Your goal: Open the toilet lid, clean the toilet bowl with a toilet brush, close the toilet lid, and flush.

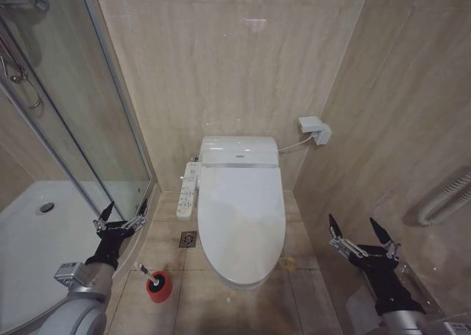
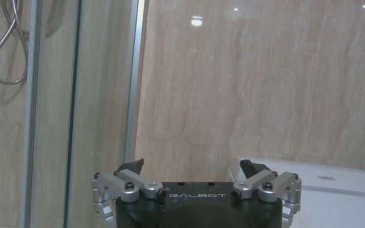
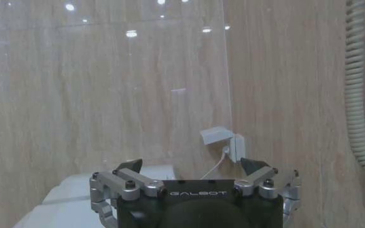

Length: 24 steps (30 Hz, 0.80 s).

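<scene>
The toilet lid [image 1: 241,216] is a glossy white oval lying shut over the toilet bowl [image 1: 237,282], which stands against the back wall in the middle of the head view. The toilet brush [image 1: 144,272] has a thin white handle sticking up from a red holder cup [image 1: 158,287] on the floor left of the toilet. My left gripper [image 1: 125,209] hangs open above the floor beside the shower glass, with nothing between its fingers. My right gripper [image 1: 358,228] is open and holds nothing, right of the toilet near the side wall.
A white button panel [image 1: 188,190] sits on the toilet's left side. A glass shower enclosure [image 1: 66,129] stands at the left, with a floor drain [image 1: 188,238] by the toilet. A white wall socket [image 1: 315,129] and a corrugated hose [image 1: 447,196] are on the right wall.
</scene>
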### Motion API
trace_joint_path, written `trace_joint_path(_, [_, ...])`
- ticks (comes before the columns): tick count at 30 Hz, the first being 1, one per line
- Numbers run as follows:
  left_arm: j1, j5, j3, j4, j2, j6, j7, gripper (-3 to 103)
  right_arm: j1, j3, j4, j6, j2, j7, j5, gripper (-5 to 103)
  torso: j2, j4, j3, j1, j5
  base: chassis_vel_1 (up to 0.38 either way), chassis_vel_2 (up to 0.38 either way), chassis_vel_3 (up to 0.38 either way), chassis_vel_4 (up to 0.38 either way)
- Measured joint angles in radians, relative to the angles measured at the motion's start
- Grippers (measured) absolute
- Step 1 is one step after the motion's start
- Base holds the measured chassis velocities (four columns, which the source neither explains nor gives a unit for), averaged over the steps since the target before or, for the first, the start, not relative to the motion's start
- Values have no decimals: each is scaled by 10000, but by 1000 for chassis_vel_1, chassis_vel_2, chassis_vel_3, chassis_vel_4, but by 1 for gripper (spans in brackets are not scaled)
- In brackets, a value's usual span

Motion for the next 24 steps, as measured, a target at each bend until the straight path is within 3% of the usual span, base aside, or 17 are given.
trace_joint_path(7, [46,-22,-36,-5,11,-330,87,100,0,0,0,0,0,0,0,100,145,0,88,58,0,0,0,0,0])
trace_joint_path(24, [213,67,-73,-122,-86,-284,-38,100,0,0,0,0,0,0,0,100,138,0,86,56,0,0,0,0,0])
